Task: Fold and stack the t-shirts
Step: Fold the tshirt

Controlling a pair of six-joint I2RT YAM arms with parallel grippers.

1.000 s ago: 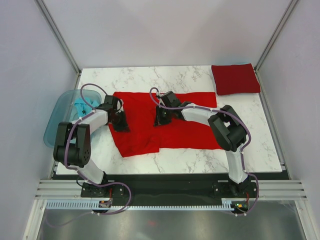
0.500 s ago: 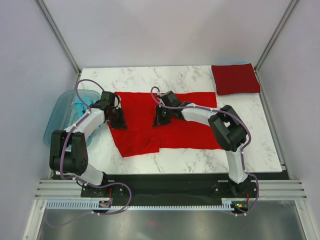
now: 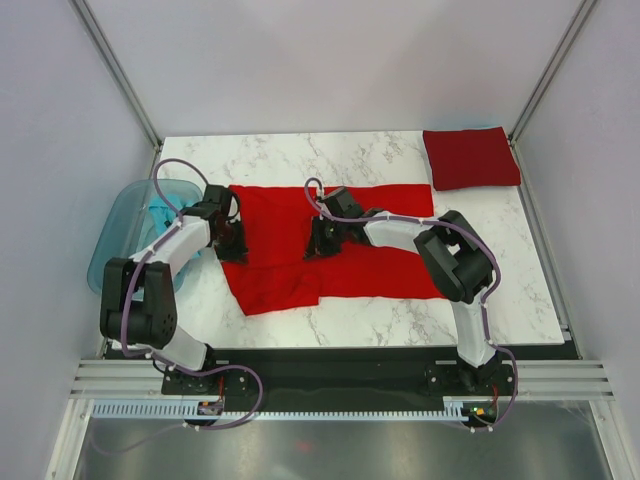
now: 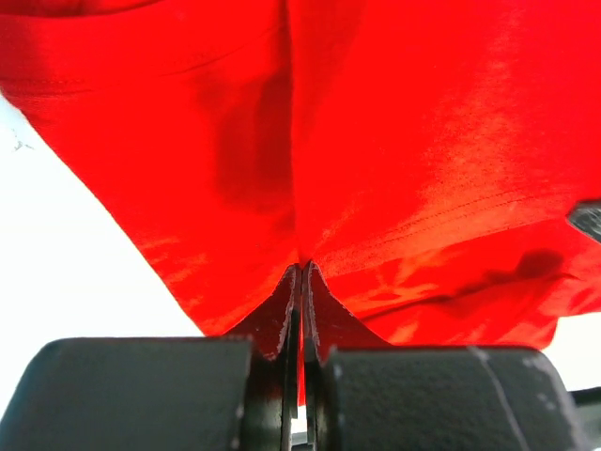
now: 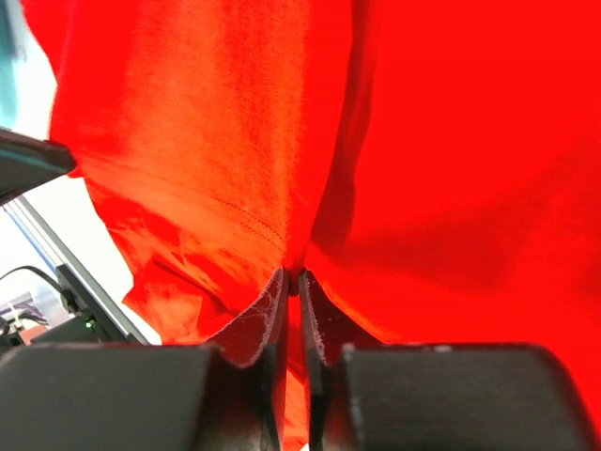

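A bright red t-shirt (image 3: 350,262) lies spread across the middle of the marble table (image 3: 380,318). Its left part is doubled over into a narrower flap (image 3: 275,285). My left gripper (image 3: 232,246) sits at the shirt's left edge, shut on a pinch of red cloth (image 4: 302,268). My right gripper (image 3: 318,243) is at the shirt's middle; its jaws hold a fold of the same cloth (image 5: 292,274) with a thin gap between them. A darker crimson t-shirt (image 3: 470,158) lies folded square at the back right corner. A teal-blue t-shirt (image 3: 160,212) lies in the tub.
A translucent blue plastic tub (image 3: 112,240) hangs off the table's left edge beside the left arm. White walls with metal posts close in the back and sides. Bare marble shows at the back (image 3: 290,155) and along the front.
The left arm's elbow has swung left and its gripper has shifted slightly back-left with the shirt's edge. The right jaws have eased a little apart on the cloth.
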